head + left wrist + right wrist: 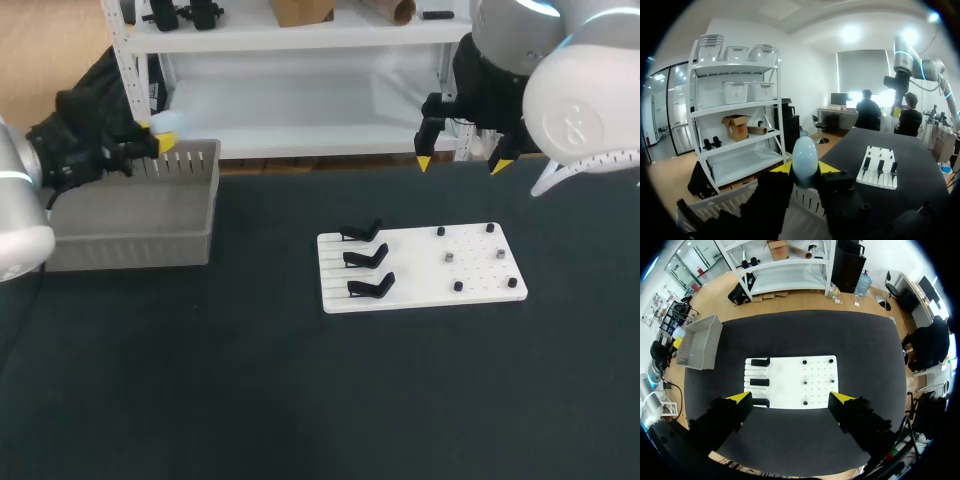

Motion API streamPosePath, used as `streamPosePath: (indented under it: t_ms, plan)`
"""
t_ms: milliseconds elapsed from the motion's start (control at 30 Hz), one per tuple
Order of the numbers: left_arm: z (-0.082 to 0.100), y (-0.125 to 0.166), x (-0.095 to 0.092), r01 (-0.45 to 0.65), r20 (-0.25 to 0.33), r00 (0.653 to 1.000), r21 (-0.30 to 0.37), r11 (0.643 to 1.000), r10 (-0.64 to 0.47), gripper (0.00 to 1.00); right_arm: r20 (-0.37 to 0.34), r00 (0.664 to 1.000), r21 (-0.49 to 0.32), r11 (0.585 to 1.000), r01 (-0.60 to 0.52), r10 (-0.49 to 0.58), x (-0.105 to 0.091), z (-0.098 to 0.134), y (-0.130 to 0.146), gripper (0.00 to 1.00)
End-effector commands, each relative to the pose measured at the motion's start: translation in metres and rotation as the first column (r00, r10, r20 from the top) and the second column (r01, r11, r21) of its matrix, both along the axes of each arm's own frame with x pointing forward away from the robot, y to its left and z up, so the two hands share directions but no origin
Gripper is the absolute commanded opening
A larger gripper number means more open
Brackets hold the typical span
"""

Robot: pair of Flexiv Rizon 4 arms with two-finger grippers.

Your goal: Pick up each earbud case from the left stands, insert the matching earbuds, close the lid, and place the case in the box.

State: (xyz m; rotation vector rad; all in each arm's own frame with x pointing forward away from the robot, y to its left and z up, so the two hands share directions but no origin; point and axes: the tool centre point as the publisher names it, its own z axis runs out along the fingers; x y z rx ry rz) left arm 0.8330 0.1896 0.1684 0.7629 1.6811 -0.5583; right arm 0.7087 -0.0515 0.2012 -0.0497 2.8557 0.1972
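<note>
Case (805, 160): smooth, glossy and egg-shaped, pale blue-white. It sits pinched between the two yellow fingertips (781, 167) of my left hand (805, 172), one on each side, with its rounded end standing out past them. The fingers behind the tips are blocky and matte black.

Just under that hand is the box (130, 215), a rectangular tub of dull grey plastic with straight walls and a row of narrow upright slots cut along the top of the wall on its far side. In the head view the hand and case hang over that far side, near the slotted rim.

The worktop (300, 400) is covered in a flat, dark, cloth-like surface with no shine.

Further out towards the middle lies the board (420, 265), a thin white rectangular plate lying flat. Its left part is ribbed with fine parallel grooves and carries three black stands (367, 257) in a column. Each is a low angular bracket with one end kicked upward. Its right part is dotted with a grid of small holes, and a few short dark pegs (450, 257) stand in it.

My right hand (460, 163) hangs high over the worktop, roughly above the board. Its black fingers are spread wide, with the yellow wedge tips pointing down. From its own wrist view the board lies straight below, between the tips.
</note>
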Motion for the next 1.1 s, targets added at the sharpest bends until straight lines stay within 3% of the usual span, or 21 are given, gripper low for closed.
streamPosePath:
  t_ms: [33,133,233,300,600,633,667,700,1100]
  plan:
    - [-0.008,0.014,-0.006,-0.361,0.069,0.931,0.036,0.932,0.358,0.00,0.015,1.000,0.002,1.000,0.004,-0.004,-0.005,-0.001,-0.002,1.00]
    - [-0.017,0.026,-0.002,-0.381,0.047,0.924,0.060,0.922,0.379,0.00,0.015,1.000,0.002,1.000,0.004,-0.004,-0.005,-0.001,-0.002,1.00]
    - [-0.025,0.036,0.004,-0.404,0.014,0.915,0.041,0.914,0.404,0.00,0.015,1.000,0.002,1.000,0.004,-0.004,-0.005,-0.001,-0.002,1.00]
    - [-0.023,0.040,0.009,-0.411,0.007,0.911,-0.002,0.911,0.411,0.00,0.015,1.000,0.002,1.000,0.004,-0.004,-0.005,-0.001,-0.002,1.00]
    - [-0.021,0.043,0.020,-0.399,0.012,0.917,0.026,0.917,0.399,0.00,0.015,1.000,0.002,1.000,0.004,-0.004,-0.005,-0.001,-0.002,1.00]
    - [-0.021,0.043,0.021,-0.400,0.010,0.917,0.028,0.916,0.400,0.28,0.015,1.000,0.002,1.000,0.004,-0.004,-0.005,-0.001,-0.002,1.00]
    - [-0.021,0.043,0.020,-0.401,0.009,0.916,0.031,0.916,0.401,0.68,0.015,1.000,0.002,1.000,0.004,-0.004,-0.005,-0.001,-0.002,1.00]
    - [-0.020,0.043,0.020,-0.400,0.010,0.916,0.032,0.916,0.400,1.00,0.015,1.000,0.002,1.000,0.004,-0.004,-0.005,-0.001,-0.002,1.00]
    - [-0.006,0.030,0.007,-0.371,0.059,0.928,0.058,0.927,0.368,1.00,0.015,1.000,0.002,1.000,0.004,-0.004,-0.005,-0.001,-0.002,1.00]
